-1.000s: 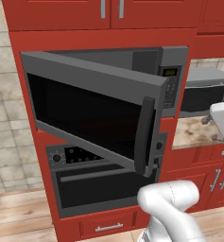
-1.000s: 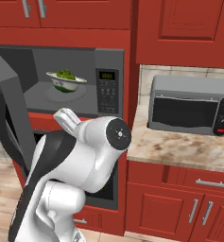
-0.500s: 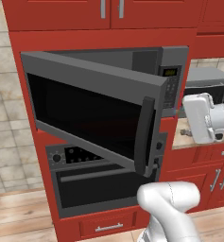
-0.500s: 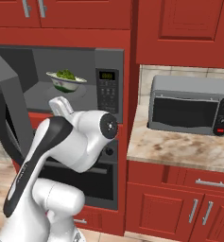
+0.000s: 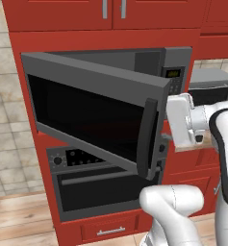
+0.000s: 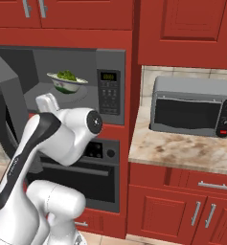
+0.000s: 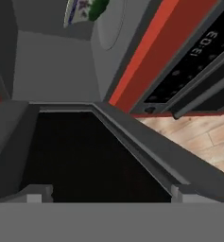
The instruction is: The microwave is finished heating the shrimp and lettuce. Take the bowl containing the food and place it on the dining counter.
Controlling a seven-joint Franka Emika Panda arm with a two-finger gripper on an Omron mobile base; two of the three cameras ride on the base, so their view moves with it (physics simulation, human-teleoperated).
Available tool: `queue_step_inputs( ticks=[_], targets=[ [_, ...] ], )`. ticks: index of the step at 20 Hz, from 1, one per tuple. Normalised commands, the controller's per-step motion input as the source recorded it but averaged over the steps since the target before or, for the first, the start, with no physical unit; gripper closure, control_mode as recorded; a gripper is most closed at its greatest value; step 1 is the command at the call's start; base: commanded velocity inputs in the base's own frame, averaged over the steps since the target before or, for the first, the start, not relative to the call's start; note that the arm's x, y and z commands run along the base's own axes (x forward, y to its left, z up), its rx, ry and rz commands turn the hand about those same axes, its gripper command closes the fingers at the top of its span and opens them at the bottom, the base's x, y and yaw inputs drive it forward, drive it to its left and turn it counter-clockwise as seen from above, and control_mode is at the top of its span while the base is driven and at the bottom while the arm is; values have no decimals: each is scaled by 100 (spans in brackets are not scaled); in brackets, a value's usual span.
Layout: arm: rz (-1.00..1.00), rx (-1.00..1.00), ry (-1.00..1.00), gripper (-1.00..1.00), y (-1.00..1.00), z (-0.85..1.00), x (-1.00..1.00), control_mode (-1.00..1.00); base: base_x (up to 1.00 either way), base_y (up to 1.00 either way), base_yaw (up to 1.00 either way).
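The wide grey microwave [image 6: 110,88] stands open, its dark glass door [image 5: 96,120] swung out to the left. Inside, on the round turntable, sits the white bowl [image 6: 67,83] holding the green lettuce [image 6: 66,75]; the shrimp is too small to make out. In the hand view the bowl [image 7: 80,10] and lettuce [image 7: 99,6] lie at the top edge, far ahead. My gripper [image 7: 108,194] is open and holds nothing, its fingertips [image 7: 38,194] wide apart over the door's dark glass. Its white hand body [image 5: 180,120] hangs just right of the door's free edge.
The black-fronted oven [image 5: 101,182] sits below the microwave. A smaller grey microwave with a red button [image 6: 191,105] stands on the marble counter [image 6: 182,153] to the right. Red cabinets surround everything. The open door juts out into the space in front.
The hand has swung left from the counter side toward the microwave's opening, and the arm's elbow has moved left too. Bowl and door have not moved.
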Motion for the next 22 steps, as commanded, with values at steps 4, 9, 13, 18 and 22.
queue_step_inputs(
  ticks=[4, 9, 13, 18, 22],
  targets=[
    [18, 8, 11, -100, 53, 0, 1, -100, 0, 0, 0],
    [31, 5, 9, -100, 71, 0, 0, -100, 0, 0, 0],
    [34, 4, 6, -100, 78, 0, -7, -100, 0, 0, 0],
    [38, 8, 5, -100, 68, 2, -35, -100, 0, 0, 0],
    [33, 10, 0, -100, 78, 0, -50, -100, 0, 0, 0]
  ],
)
